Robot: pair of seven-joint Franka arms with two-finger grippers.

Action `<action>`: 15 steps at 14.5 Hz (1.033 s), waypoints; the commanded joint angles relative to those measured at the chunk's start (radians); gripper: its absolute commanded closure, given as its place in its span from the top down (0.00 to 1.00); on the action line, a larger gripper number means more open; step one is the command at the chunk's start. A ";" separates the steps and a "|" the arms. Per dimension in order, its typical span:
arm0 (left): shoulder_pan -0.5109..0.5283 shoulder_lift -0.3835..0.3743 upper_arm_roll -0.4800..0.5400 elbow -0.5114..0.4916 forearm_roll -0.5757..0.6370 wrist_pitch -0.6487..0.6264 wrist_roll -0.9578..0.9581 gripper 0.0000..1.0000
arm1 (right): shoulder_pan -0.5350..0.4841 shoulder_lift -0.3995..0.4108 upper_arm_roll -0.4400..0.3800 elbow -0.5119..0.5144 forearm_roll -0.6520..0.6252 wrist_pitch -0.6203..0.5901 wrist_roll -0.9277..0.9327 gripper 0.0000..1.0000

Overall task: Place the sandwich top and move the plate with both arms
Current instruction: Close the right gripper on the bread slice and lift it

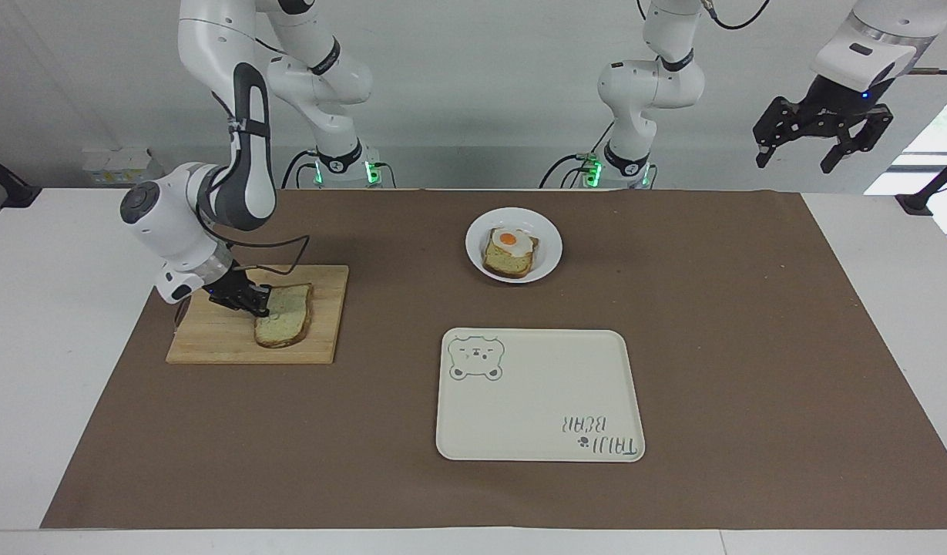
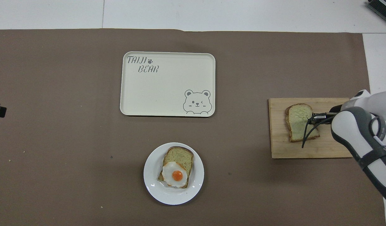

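Observation:
The sandwich top [image 1: 287, 317], a plain pale slice with a brown crust, lies on a wooden cutting board [image 1: 211, 339] toward the right arm's end of the table; it also shows in the overhead view [image 2: 297, 121]. My right gripper [image 1: 262, 303] is low over the board and shut on the slice's edge, as the overhead view [image 2: 312, 118] also shows. The white plate [image 1: 477, 248] stands near the robots with a bread slice bearing a fried egg [image 1: 510, 253] on it. My left gripper [image 1: 804, 154] waits high in the air, open and empty.
A cream tray with a bear drawing [image 1: 541, 395] lies farther from the robots than the plate. A brown mat [image 1: 750, 347] covers the table. In the overhead view the plate [image 2: 152, 183], tray [image 2: 167, 84] and board [image 2: 306, 150] show.

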State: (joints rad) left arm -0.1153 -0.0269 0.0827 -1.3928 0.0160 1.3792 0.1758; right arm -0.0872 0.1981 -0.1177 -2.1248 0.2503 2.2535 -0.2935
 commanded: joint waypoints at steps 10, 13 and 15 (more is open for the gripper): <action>-0.012 -0.007 0.012 0.008 -0.004 -0.017 -0.010 1.00 | 0.001 -0.029 0.007 0.238 -0.002 -0.376 -0.119 0.00; -0.012 -0.007 0.012 0.008 -0.004 -0.017 -0.010 1.00 | 0.001 -0.042 0.007 0.281 0.000 -0.439 -0.131 0.00; -0.012 -0.007 0.012 0.008 -0.004 -0.017 -0.010 1.00 | 0.001 -0.052 0.007 0.307 0.000 -0.488 -0.125 0.00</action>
State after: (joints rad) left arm -0.1153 -0.0269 0.0827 -1.3928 0.0160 1.3792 0.1758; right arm -0.0810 0.1601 -0.1112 -1.8434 0.2491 1.8129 -0.3969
